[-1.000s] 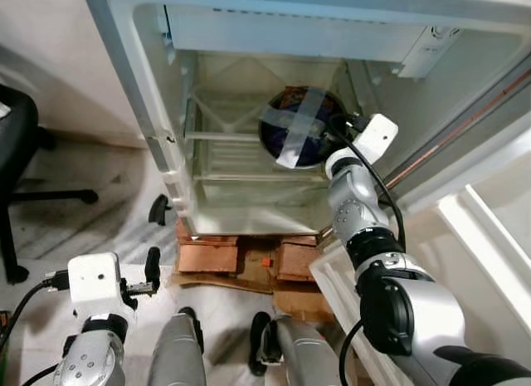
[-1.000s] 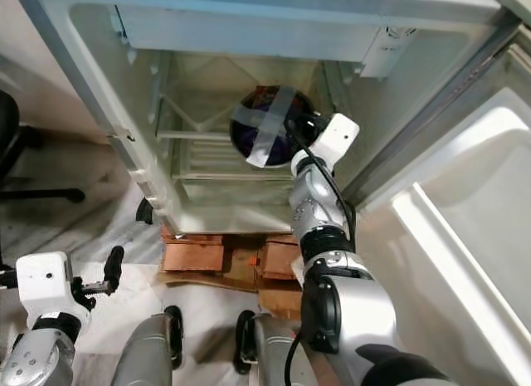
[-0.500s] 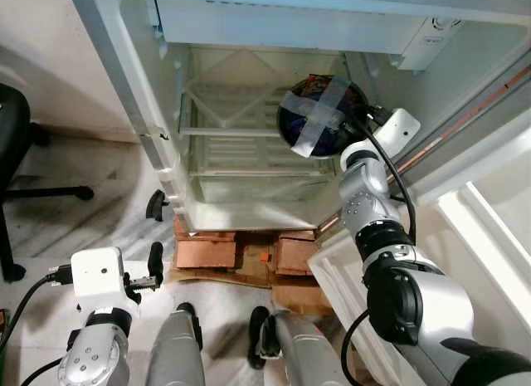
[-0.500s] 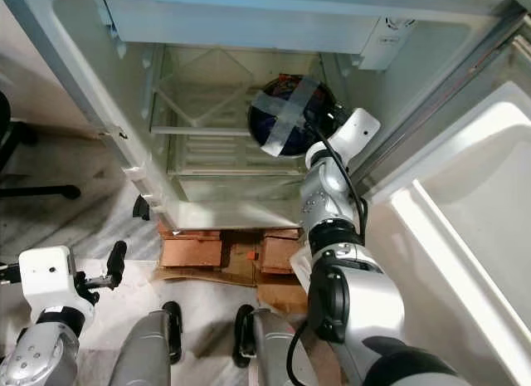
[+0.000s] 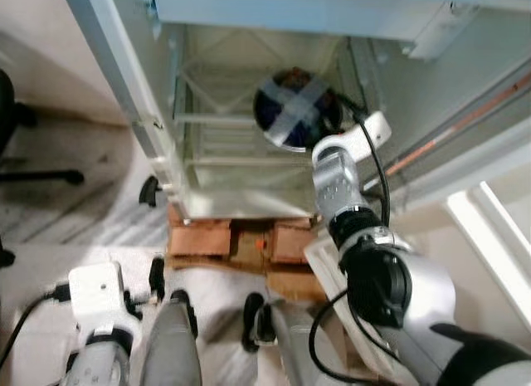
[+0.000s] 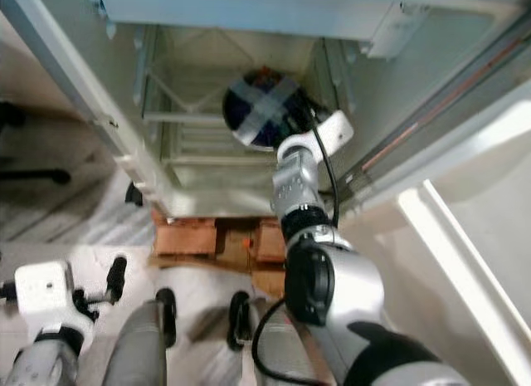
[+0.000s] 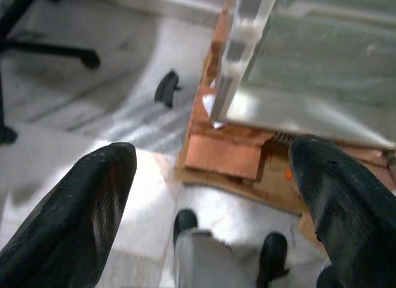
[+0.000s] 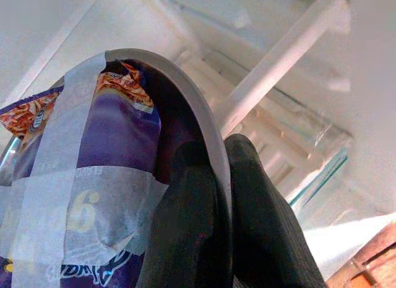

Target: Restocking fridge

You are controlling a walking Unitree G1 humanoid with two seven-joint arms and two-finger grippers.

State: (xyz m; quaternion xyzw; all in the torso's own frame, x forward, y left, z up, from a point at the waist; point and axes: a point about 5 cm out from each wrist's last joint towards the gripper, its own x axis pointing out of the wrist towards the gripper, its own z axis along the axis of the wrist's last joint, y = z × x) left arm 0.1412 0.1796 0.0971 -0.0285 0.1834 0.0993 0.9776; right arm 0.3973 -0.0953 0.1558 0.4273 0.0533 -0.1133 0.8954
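From the head camera, the whole scene has shifted and blurred against half a second ago, so the camera has moved. The bowl (image 5: 295,109), dark with two crossed strips of grey tape, now sits lower and further left inside the open fridge (image 5: 249,145), over the glass shelf (image 5: 241,162). The right tool (image 5: 330,120) holds it by the rim, its silver arm reaching straight forward into the compartment. Bricks (image 5: 199,236) and cardboard lie under the fridge; the open door (image 6: 465,228) stands to the right, a chair base (image 5: 41,174) to the left.

In the left wrist view, the left tool (image 7: 213,195) hangs low with fingers spread wide over the floor (image 7: 93,114).

In the right wrist view, both black fingers (image 8: 185,238) pinch the bowl's rim, a snack packet (image 8: 117,133) taped inside.
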